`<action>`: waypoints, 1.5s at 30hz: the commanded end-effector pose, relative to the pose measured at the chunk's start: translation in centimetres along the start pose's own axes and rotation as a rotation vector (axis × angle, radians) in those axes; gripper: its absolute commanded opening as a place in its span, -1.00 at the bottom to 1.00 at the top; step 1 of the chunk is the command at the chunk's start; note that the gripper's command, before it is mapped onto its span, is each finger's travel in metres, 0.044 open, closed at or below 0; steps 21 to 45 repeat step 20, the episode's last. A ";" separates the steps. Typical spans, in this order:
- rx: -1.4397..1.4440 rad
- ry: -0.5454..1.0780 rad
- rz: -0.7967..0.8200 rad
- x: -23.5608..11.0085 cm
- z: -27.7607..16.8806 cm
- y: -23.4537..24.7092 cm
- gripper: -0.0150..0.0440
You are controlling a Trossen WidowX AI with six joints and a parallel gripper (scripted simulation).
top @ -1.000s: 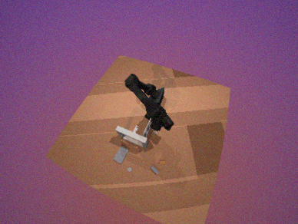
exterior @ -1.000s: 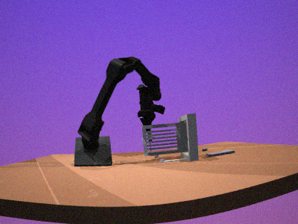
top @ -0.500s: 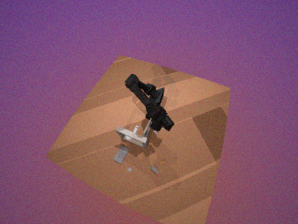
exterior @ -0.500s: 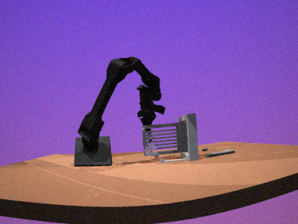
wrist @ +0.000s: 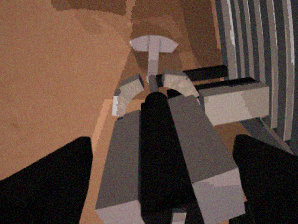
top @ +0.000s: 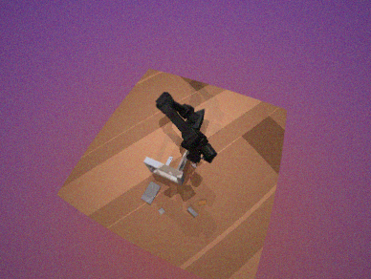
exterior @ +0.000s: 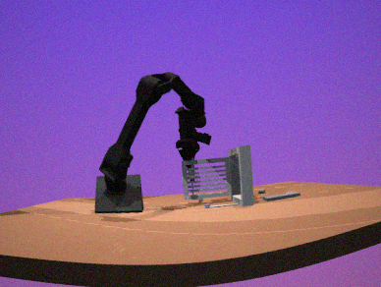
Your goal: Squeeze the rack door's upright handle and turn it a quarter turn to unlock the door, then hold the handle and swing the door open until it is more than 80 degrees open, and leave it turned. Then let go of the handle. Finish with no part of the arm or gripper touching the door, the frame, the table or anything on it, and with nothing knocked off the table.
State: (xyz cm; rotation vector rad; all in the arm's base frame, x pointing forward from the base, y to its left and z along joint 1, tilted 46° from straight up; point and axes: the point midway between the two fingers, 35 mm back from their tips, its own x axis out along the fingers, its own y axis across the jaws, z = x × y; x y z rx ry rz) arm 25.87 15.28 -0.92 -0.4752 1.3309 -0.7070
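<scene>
The rack door (top: 183, 163) (exterior: 208, 178) is a barred grey panel, swung well out from its pale frame (top: 164, 173) (exterior: 244, 174) at roughly a right angle. Its bars also stand at the right of the wrist view. The upright handle has two grey halves (wrist: 120, 165) spread apart around a black core; a pale T-shaped piece (wrist: 154, 45) shows beyond it. My gripper (exterior: 190, 163) (wrist: 164, 147) is open, with one black finger on each side of the handle and gaps between. Whether the fingertips touch anything lower down is hidden.
A cream block (wrist: 235, 104) joins the handle area to the door. Beyond the frame lie a grey slab (top: 151, 192) (exterior: 282, 197), a small grey piece (top: 161, 210), a grey block (top: 192, 211) and an orange piece (top: 202, 203). A pale strip (top: 169, 160) lies on the door's side.
</scene>
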 end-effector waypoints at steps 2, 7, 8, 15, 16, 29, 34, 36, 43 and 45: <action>0.003 0.005 0.003 -0.7 0.0 0.1 0.52; 0.003 0.005 0.003 -1.3 0.0 0.2 0.52; 0.003 0.005 0.003 -1.4 0.1 0.2 0.52; 0.003 0.005 0.003 -2.4 0.1 0.2 0.52; 0.003 0.005 0.003 -2.5 0.1 0.2 0.52; 0.003 0.005 0.004 -3.0 0.1 0.2 0.52; 0.003 0.005 0.004 -3.0 0.1 0.2 0.52; 0.003 0.005 0.004 -3.0 0.1 0.2 0.52; 0.003 0.005 0.004 -3.0 0.1 0.2 0.52; 0.003 0.005 0.004 -3.0 0.1 0.2 0.52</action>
